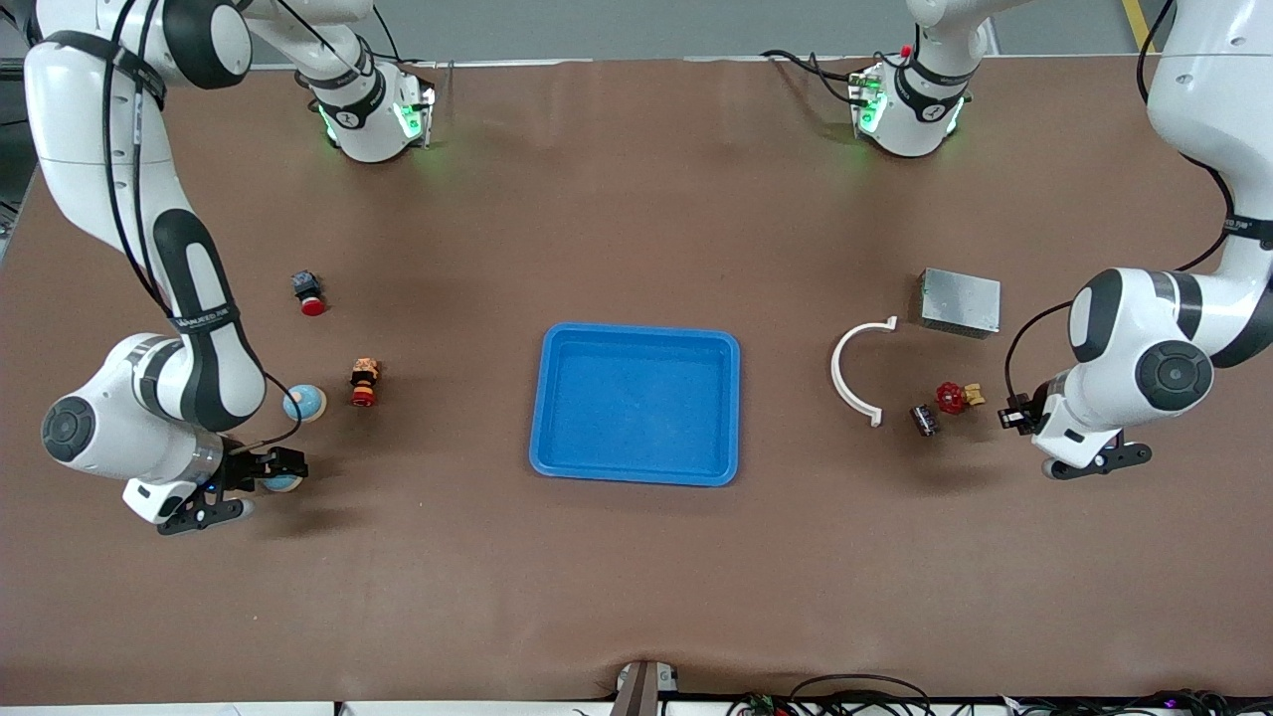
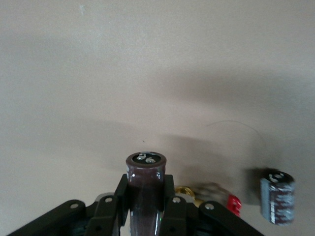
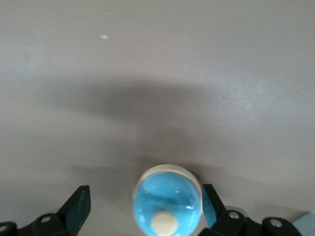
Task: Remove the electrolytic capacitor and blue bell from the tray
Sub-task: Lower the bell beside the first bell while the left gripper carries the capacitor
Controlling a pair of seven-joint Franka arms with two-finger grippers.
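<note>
My left gripper (image 1: 1016,414) is shut on a dark purple capacitor (image 2: 146,184), held upright between its fingers over the table at the left arm's end. A second capacitor (image 1: 925,419) lies on the table beside it and also shows in the left wrist view (image 2: 277,196). My right gripper (image 1: 281,467) is open around a blue bell (image 3: 167,204) with a cream button; one finger (image 3: 210,202) is at the bell's side, the other (image 3: 78,205) stands apart. The bell shows under the gripper in the front view (image 1: 282,483).
A blue tray (image 1: 636,330) sits mid-table. A red valve (image 1: 952,398), a white curved piece (image 1: 890,324) and a metal box (image 1: 960,301) lie near the left gripper. Another blue bell (image 1: 304,403), a small figure (image 1: 364,382) and a red button (image 1: 310,293) lie near the right gripper.
</note>
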